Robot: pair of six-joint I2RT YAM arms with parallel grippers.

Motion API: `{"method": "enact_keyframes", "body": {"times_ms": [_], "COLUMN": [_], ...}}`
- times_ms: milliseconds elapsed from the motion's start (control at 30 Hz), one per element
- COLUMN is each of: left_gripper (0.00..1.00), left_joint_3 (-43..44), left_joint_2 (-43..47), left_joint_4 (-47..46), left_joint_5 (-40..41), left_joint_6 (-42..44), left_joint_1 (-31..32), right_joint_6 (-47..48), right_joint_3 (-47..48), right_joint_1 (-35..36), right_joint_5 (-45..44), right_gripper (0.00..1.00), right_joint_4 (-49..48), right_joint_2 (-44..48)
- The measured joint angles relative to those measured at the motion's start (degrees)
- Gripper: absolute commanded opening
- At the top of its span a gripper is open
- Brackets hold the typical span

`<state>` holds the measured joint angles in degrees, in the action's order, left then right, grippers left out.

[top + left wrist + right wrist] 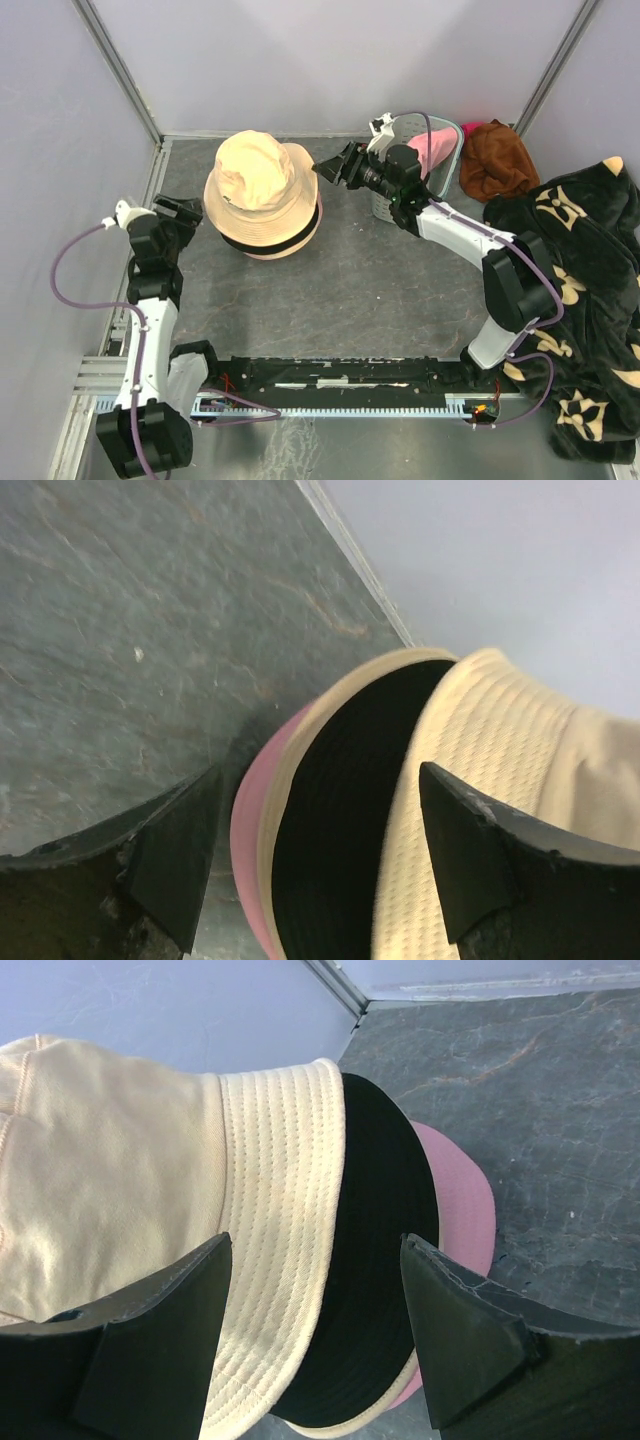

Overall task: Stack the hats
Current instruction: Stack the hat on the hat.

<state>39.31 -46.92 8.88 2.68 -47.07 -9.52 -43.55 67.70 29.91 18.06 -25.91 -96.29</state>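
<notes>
A stack of hats (262,185) stands left of the table's middle. A cream hat (130,1180) is on top, and under it show a black brim (380,1220), a beige rim and a pink brim (460,1200). My left gripper (190,210) is open at the stack's left edge, and the brims (350,780) lie ahead of its spread fingers (175,850) without touching them. My right gripper (335,168) is open at the stack's right edge, its jaws standing wide over the brims. Another pink hat (437,148) pokes out of the basket.
The teal basket (384,205) stands at the back right, behind my right wrist. A rust-brown cloth (497,160) lies in the far right corner. A black blanket with a beige pattern (575,290) covers the right side. Walls close in the left and the back.
</notes>
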Motion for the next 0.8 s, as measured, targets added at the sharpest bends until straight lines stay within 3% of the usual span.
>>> {"method": "enact_keyframes", "body": {"times_ms": [267, 800], "left_gripper": [0.82, 0.73], "left_joint_3": [-14.97, -24.30], "left_joint_2": [1.55, -0.17], "left_joint_4": [-19.19, -45.03], "left_joint_5": [-11.52, -13.84], "left_joint_6": [-11.54, -23.93], "left_joint_1": [-3.17, -3.28], "right_joint_6": [-3.50, -8.41], "right_joint_3": [0.00, 1.73], "right_joint_1": [-0.02, -0.02], "right_joint_5": [3.93, 7.67], "right_gripper": [0.76, 0.75], "right_joint_4": [-4.63, -11.43], "right_joint_2": [-3.56, -7.28]}}
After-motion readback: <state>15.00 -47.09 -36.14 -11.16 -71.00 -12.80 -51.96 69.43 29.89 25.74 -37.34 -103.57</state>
